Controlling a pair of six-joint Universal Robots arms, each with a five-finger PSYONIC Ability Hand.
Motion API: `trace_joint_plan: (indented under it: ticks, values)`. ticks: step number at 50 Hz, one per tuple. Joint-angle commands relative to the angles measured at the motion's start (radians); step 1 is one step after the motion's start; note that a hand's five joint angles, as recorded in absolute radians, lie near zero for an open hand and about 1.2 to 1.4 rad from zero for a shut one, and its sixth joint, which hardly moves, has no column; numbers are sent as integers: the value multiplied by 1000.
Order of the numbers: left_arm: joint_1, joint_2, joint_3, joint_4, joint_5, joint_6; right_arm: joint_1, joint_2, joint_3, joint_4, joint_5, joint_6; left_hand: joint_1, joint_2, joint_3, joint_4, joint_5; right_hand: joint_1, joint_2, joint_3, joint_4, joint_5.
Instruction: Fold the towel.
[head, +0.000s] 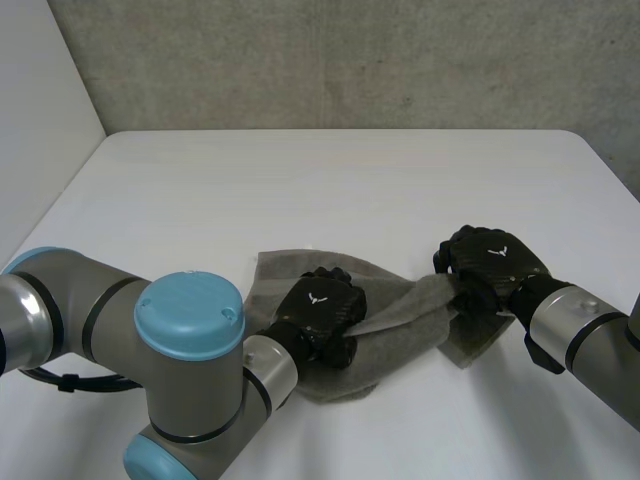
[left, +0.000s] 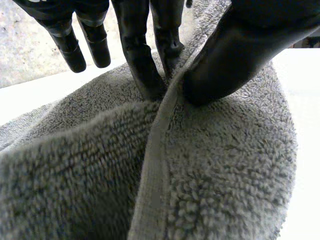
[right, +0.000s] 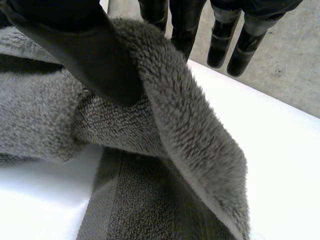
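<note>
A white worktop (head: 350, 180) stands before a rough grey wall (head: 350, 60). On its near part lies a grey towel (head: 400, 312), crumpled and partly raised into a ridge that runs between the two arms. The left robot hand (head: 320, 312) sits knuckles up on the left-middle part of the towel. In its wrist view its thumb (left: 235, 65) and fingers (left: 142, 65) pinch a raised fold right at the towel's flat hemmed band, so it is grasping the cloth. The right robot hand (head: 490, 265) is at the towel's right end, where the ridge meets it. In its wrist view the thumb (right: 95, 60) presses a fluffy fold against the fingers (right: 182, 25) behind it, so it too grips the towel, with another part of the towel hanging down beneath. The two hands are near each other but apart.
</note>
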Motion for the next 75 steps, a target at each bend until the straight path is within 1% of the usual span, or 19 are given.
trace_joint_plan:
  ticks: [1,2,7,9,17,22,24,25,27,33,38,44,45,48,50,62,70,72,75]
  values:
    - [25,108,-4,-1,2,-1,-2,5,4,3,3,0,103,77,-58,-66,70,-317,-298,-53,-76,-310]
    - [25,108,-4,-1,2,-1,-2,10,10,0,1,0,103,77,-58,-66,70,-505,-486,-53,-76,-498]
    - [100,203,-19,2,9,0,-5,44,18,-18,3,0,103,77,-58,-66,70,-677,-658,-53,-76,-670]
    - [137,243,-34,-7,11,0,-9,54,18,-32,11,0,103,77,-58,-66,70,-689,-670,-53,-76,-682]
    - [166,283,-108,-3,17,0,-25,87,7,-74,64,51,103,77,-58,-66,70,-686,-667,-53,-76,-679]
    - [217,294,-151,0,18,0,-25,100,3,-84,64,84,103,77,-58,-66,70,-560,-541,-53,-76,-553]
    - [229,297,-165,2,18,0,-31,99,1,-101,64,87,103,77,-58,-66,70,-219,-200,-53,-76,-212]
    - [238,301,-174,3,18,0,-31,99,1,-101,64,87,103,77,-58,-66,70,-217,-197,-53,-76,-209]
    - [241,304,-185,5,18,0,-49,87,-2,-106,57,87,103,77,-58,-66,70,153,173,-53,-76,161]
    - [269,306,-218,37,18,0,-55,48,-17,-95,43,77,103,77,-58,-66,70,155,174,-53,-76,162]
    - [275,291,-246,97,18,0,-83,-70,-28,-90,35,81,103,77,-58,-66,70,155,174,-53,-76,162]
    - [252,240,-254,141,20,-1,-115,-94,-26,-61,-31,84,95,69,-58,-66,62,155,174,-53,-76,162]
    - [239,223,-252,141,20,-1,-117,-96,-25,-51,-37,83,-97,-123,-58,-66,-130,155,174,-53,-76,162]
    - [223,212,-254,143,20,-1,-118,-93,-25,-28,-42,75,-234,-260,-58,-66,-267,155,174,-53,-76,162]
    - [209,191,-255,143,20,-3,-118,-91,-26,-21,-45,74,-450,-476,-58,-66,-483,155,174,-53,-76,162]
    - [191,149,-278,132,74,-13,-132,-91,-30,-15,-48,74,-557,-583,-58,-66,-590,155,174,-53,-76,162]
    - [189,149,-297,131,78,-16,-133,-91,-30,-15,-48,74,-436,-463,-58,-66,-470,155,174,-53,-76,162]
    - [188,149,-300,131,81,-12,-133,-91,-30,-15,-49,72,28,2,-58,-66,-5,155,174,-53,-76,162]
    - [188,149,-292,132,83,-9,-124,-90,-33,-11,-52,67,103,77,-58,-66,70,155,174,-53,-76,162]
